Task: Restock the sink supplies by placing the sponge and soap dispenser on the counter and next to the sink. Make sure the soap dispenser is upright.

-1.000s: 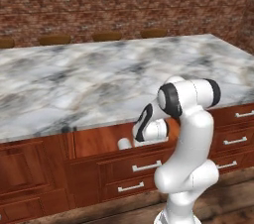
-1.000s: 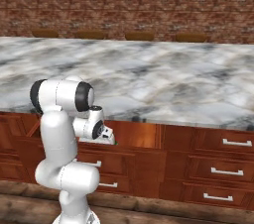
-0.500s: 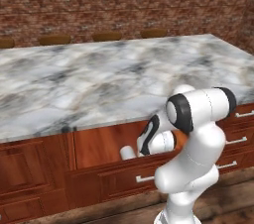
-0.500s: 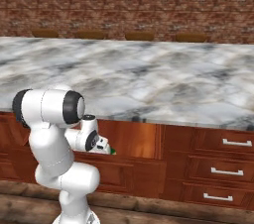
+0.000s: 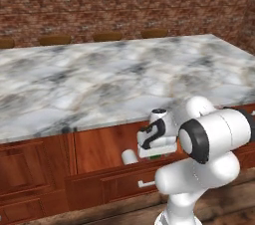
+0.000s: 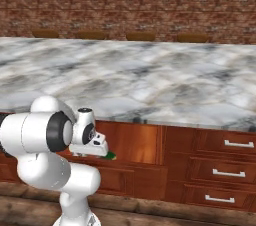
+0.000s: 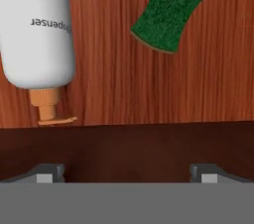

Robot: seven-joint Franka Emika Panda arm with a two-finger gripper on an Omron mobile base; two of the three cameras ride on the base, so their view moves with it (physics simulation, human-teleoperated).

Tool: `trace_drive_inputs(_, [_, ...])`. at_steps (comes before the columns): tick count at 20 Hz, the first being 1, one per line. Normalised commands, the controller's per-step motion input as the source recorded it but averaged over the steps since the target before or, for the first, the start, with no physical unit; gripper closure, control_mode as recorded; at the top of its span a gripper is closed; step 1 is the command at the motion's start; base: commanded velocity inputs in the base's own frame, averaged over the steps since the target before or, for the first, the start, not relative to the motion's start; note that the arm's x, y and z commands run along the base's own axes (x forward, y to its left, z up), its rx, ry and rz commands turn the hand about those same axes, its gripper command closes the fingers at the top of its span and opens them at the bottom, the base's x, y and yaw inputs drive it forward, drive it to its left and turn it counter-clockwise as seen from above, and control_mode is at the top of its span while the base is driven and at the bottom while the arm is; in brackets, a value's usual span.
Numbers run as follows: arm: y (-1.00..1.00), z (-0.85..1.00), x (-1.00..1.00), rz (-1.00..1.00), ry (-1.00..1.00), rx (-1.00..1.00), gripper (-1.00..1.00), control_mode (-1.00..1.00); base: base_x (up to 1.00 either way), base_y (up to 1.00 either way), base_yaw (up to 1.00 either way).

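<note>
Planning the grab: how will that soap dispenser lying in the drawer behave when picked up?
The soap dispenser lies on its rounded side, so a nudge would likely roll it. Its smooth white body may slip. The thin pump nozzle looks fragile.

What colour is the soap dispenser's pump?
Tan-orange, below the white soap dispenser body; clearest in the hand view.

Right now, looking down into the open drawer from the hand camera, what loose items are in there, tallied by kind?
Soap dispenser, white, lying on its side on the wooden drawer floor: 1
Sponge, green face up, lying flat, apart from the bottle: 1
Total: 2
</note>
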Motion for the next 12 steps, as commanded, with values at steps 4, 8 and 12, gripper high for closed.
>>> trace_drive_inputs(4, [0.00, 0.04, -0.51, 0.00, 0.00, 0.00, -1.00, -1.00, 0.00, 0.00, 0.00])
trace_drive_inputs(8, [0.00, 0.00, -0.68, 0.00, 0.00, 0.00, -1.00, -1.00, 0.00, 0.00, 0.00])
trace_drive_inputs(12, [0.00, 0.00, -0.71, 0.00, 0.00, 0.00, -1.00, -1.00, 0.00, 0.00, 0.00])
